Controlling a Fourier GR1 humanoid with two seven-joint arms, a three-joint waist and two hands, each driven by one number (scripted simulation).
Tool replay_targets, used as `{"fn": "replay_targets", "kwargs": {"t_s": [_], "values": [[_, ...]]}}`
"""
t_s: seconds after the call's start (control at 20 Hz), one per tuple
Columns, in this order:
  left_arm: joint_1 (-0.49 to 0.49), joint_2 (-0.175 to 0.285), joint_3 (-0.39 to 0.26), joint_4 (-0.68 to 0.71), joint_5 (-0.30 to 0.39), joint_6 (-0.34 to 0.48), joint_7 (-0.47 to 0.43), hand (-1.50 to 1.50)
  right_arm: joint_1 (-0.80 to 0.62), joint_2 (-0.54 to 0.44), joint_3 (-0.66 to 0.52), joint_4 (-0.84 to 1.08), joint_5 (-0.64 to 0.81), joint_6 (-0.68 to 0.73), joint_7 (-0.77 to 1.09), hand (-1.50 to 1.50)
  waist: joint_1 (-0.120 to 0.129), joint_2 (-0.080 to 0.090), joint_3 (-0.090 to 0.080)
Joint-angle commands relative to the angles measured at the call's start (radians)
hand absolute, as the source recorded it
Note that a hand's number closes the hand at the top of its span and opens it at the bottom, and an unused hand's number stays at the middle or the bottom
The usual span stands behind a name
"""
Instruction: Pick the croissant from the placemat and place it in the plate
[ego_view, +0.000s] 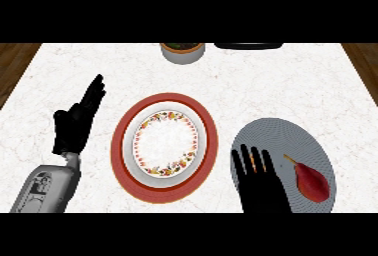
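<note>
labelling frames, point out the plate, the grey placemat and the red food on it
plate (166, 142): head view, white centre
grey placemat (284, 134): head view, bare upper part
red food (312, 182): head view, its middle

Marble counter (295, 80), red placemat (167, 198), grey placemat (284, 132), pot (182, 53)

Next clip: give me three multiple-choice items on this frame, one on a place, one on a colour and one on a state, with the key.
1. Where does the red stemmed item lie?
A in the plate
B on the grey placemat
C under the plate

2. What colour is the placemat under the plate?
A red
B blue
C green

3. How is the right hand?
A curled round the item
B open
C out of view

Key:
1 B, the item rests on the grey placemat at right.
2 A, a red ring shows all round the plate.
3 B, its fingers are straight beside the item and hold nothing.
</note>
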Motion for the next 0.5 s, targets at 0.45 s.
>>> {"fn": "replay_targets", "kwargs": {"t_s": [0.45], "values": [[-0.024,0.035,0.098,-0.015,0.007,-0.093,0.027,0.0,0.008,-0.011,-0.124,0.228,0.042,-0.1,-0.151,-1.5,0.0,0.0,0.0]]}}
